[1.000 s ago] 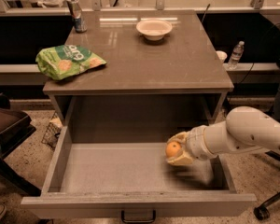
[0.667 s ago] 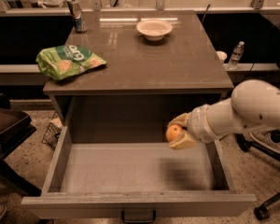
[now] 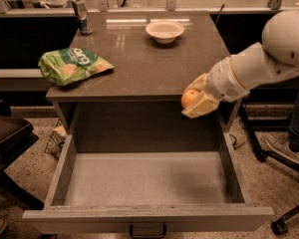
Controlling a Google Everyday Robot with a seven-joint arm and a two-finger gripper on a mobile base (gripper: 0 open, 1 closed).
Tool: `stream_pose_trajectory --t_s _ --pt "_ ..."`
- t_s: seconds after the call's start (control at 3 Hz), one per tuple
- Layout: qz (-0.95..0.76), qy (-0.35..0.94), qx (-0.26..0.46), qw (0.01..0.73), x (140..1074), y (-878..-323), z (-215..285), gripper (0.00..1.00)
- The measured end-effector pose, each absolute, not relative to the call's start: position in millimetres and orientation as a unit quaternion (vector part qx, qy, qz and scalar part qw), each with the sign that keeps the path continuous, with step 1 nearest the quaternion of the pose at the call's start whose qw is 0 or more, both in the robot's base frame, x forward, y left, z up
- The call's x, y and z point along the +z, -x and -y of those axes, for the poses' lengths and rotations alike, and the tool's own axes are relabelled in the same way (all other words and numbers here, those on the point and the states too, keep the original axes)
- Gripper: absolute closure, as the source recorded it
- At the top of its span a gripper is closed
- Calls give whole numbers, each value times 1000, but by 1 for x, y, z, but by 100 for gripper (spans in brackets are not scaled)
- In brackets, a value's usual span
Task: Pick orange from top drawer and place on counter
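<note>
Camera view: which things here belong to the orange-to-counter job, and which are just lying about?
Job: orange, gripped by the hand just off the front edge of the counter, above the open top drawer.
Lying about: green snack bag, white bowl, drink can, all on the counter.

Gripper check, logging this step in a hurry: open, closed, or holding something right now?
Gripper: shut on the orange, held by the front edge of the counter, above the open top drawer.
</note>
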State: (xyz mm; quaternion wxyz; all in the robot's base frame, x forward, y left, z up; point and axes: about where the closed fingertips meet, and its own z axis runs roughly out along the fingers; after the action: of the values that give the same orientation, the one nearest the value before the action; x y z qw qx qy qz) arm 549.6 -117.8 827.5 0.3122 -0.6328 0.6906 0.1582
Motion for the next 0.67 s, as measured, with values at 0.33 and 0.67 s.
stream_pose_trajectory --t_s 0.33,0.67 --pt "-703 618 176 306 846 -595 118 100" --pt "-714 584 187 338 855 -656 123 100"
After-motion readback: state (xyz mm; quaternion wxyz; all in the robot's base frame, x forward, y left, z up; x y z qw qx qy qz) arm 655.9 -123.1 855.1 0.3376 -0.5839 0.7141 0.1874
